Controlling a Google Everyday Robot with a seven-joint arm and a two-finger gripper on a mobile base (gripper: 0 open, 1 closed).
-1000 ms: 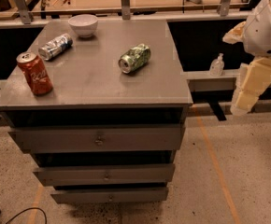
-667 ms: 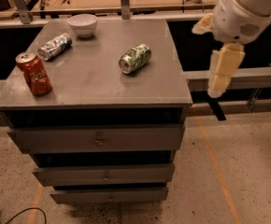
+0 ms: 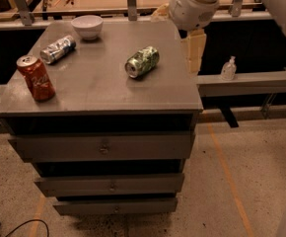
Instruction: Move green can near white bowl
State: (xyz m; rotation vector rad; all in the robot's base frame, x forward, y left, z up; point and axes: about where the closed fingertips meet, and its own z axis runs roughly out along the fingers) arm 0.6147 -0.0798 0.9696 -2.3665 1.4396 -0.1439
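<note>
Counting three cans, green can (image 3: 142, 61), red can (image 3: 36, 78), silver can (image 3: 57, 49), one white bowl (image 3: 87, 26), watching claw (image 3: 196, 51) hovering beside grey worktop (image 3: 98, 90), grip open.

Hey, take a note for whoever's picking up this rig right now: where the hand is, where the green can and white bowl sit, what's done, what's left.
The hand hangs just off the right edge of the table, touching nothing.
The green can lies on its side right of mid-table, not grasped.
The white bowl stands at the back edge, well apart from it.
Done: nothing yet.
Left: grasp the green can and set it by the white bowl, probably on its right, since a silver-and-blue can lies front-left.
</note>
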